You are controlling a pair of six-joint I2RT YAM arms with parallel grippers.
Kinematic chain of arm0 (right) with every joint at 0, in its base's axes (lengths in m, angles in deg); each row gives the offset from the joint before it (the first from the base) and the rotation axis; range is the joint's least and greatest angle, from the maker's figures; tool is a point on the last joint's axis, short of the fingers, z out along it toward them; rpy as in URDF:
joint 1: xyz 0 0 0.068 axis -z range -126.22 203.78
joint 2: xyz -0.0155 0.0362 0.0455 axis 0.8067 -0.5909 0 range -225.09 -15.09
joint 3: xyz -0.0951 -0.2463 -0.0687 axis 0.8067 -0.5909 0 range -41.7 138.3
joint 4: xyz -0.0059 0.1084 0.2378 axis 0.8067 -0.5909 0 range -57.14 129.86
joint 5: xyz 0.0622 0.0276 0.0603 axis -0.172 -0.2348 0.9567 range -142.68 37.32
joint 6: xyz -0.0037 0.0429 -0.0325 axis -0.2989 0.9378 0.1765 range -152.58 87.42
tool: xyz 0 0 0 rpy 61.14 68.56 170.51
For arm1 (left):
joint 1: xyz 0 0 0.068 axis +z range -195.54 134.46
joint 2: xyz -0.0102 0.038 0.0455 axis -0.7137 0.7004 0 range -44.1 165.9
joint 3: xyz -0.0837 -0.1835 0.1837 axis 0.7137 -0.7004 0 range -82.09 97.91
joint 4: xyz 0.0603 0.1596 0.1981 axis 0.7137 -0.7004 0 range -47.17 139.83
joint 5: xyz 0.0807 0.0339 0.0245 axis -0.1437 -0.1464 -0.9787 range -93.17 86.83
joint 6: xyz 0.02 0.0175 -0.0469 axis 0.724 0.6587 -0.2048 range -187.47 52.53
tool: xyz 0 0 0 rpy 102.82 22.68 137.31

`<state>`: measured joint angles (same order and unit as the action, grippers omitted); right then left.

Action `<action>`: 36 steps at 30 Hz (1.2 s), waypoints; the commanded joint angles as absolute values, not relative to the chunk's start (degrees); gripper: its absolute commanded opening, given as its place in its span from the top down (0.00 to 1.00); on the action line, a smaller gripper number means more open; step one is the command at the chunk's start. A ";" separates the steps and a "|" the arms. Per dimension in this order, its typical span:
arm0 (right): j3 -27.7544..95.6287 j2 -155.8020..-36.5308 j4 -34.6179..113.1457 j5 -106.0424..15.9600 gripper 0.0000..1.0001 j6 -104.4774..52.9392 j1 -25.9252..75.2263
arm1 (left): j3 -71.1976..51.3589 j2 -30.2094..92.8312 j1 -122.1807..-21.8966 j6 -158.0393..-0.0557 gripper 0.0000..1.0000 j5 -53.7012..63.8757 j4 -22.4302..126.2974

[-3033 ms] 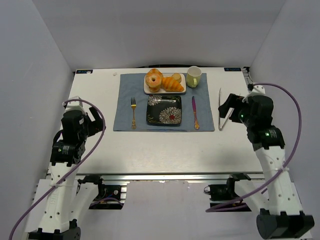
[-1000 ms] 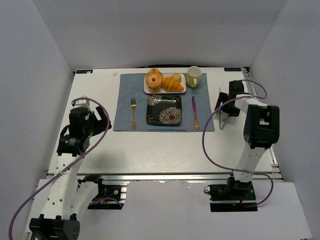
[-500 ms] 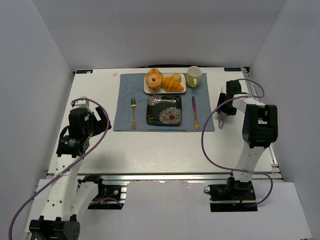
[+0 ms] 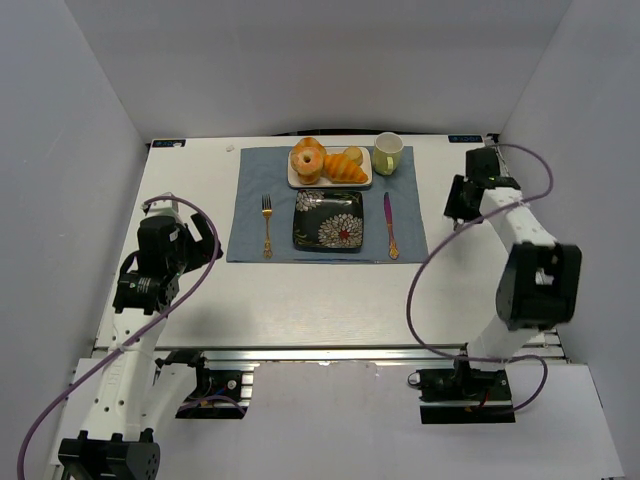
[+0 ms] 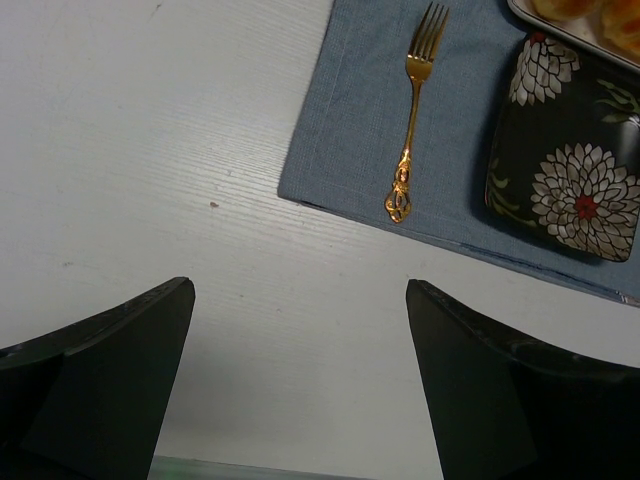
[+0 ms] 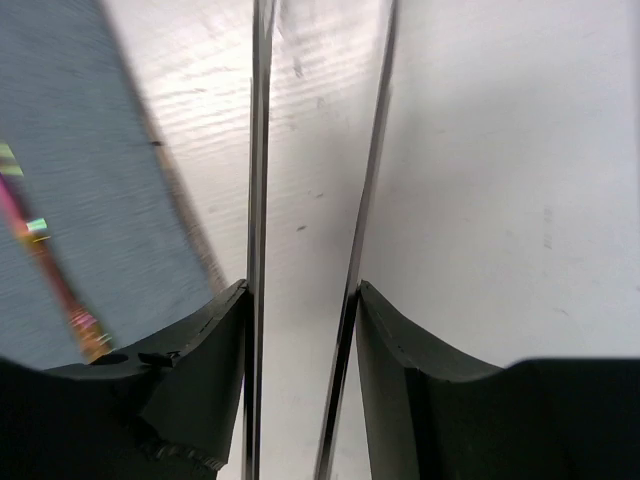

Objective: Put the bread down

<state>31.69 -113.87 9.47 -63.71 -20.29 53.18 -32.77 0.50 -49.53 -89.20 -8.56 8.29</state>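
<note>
My right gripper pinches the tongs, at three o'clock from the plate, since they'll carry the bread.

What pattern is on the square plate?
White flowers on black plate; clearest in left wrist view.

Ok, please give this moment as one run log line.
right end effector: gripping tongs | left end effector: open, empty | bread: on white tray, not yet placed

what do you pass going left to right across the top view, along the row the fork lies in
left gripper → gold fork → black flowered plate → pink knife → right gripper
</note>
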 commanded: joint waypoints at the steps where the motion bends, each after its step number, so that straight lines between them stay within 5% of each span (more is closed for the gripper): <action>1: 32.67 -101.15 4.97 -64.29 0.49 -19.14 50.71 | -32.87 0.64 -49.76 -89.97 0.02 -8.89 9.49; 13: 34.94 -83.12 -4.26 -53.21 0.47 -20.81 42.71 | -30.58 1.43 -49.76 -94.01 0.02 -7.13 13.61; 18: 33.54 -81.53 -0.24 -39.35 0.48 -23.17 38.24 | -32.16 0.64 -49.76 -95.68 0.02 -6.17 15.81; 36: 53.39 -108.05 6.02 -37.83 0.50 -35.93 33.65 | -31.99 0.99 -49.76 -94.71 0.02 -6.16 15.38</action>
<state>49.41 -104.84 2.47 -38.33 -35.37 33.88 -32.79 1.36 -49.53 -95.32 -6.57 15.48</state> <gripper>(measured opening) 0.506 0.983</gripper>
